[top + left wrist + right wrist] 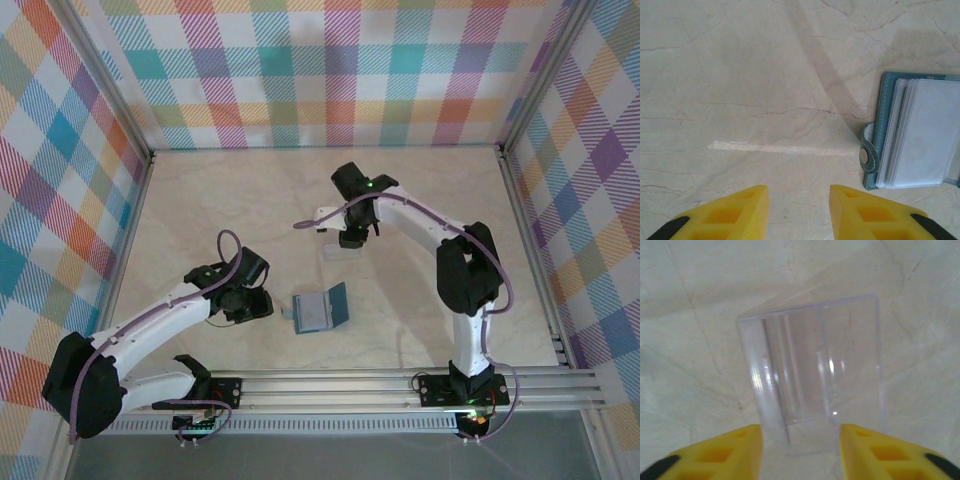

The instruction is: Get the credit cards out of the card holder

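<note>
The card holder [318,311] lies open on the table between the arms, teal outside and pale grey-blue pockets inside. In the left wrist view the card holder [920,135] fills the right edge, its snap tab [867,156] pointing left. I cannot make out any credit cards; they are hidden in the pockets or out of view. My left gripper [262,305] [797,192] is open just left of the holder, over bare table. My right gripper [350,240] [800,432] is open farther back, low over a clear plastic piece, touching nothing.
The clear plastic square piece [815,375] [335,253] lies flat on the marble-patterned table [200,200] just behind the holder. Plaid walls enclose the table on three sides. A metal rail [400,385] runs along the near edge.
</note>
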Available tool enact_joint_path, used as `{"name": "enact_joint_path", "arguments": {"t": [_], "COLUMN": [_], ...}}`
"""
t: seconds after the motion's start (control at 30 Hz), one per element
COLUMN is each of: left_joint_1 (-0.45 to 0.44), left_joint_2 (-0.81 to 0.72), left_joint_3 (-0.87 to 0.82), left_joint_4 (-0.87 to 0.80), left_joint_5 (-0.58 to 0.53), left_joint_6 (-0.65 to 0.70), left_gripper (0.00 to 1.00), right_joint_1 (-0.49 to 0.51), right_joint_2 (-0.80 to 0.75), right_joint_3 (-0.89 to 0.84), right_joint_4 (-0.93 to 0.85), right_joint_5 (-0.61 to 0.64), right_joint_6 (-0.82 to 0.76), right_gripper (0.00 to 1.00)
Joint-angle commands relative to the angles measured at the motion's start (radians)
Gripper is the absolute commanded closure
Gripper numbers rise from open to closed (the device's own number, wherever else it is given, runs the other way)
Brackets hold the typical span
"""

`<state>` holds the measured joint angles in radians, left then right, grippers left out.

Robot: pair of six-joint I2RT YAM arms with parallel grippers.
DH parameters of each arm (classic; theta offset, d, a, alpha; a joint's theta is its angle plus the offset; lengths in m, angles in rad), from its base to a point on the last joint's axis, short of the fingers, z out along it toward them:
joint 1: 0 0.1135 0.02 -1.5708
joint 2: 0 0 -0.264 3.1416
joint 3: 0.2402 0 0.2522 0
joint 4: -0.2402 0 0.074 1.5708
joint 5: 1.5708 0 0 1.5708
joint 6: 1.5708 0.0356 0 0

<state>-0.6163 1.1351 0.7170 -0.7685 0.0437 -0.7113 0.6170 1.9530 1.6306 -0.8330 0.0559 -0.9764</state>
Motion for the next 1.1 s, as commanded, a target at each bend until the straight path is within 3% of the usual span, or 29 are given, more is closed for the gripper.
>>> {"name": "enact_joint_path", "arguments": {"t": [0.0, 0.2, 0.4, 1.07], "left_joint_1": [0.01, 0.01, 0.01, 0.01], "left_joint_2": [0.008, 0.022, 0.026, 0.01], "left_joint_3": [0.022, 0.028, 0.035, 0.037], "left_joint_4": [0.008, 0.009, 0.005, -0.009], "left_joint_5": [0.014, 0.017, 0.016, 0.011], "left_joint_6": [0.001, 0.007, 0.009, 0.009], "left_gripper": [0.63, 0.63, 0.63, 0.63], "right_joint_1": [0.015, 0.024, 0.026, 0.026], "right_joint_2": [-0.063, -0.019, 0.028, 0.005], "right_joint_3": [-0.061, -0.084, -0.08, -0.069], "right_joint_4": [0.083, 0.113, 0.152, 0.307], "right_joint_5": [-0.056, -0.031, 0.019, 0.145], "right_joint_6": [0.045, 0.057, 0.045, 0.032], "right_gripper": [0.46, 0.36, 0.33, 0.31]}}
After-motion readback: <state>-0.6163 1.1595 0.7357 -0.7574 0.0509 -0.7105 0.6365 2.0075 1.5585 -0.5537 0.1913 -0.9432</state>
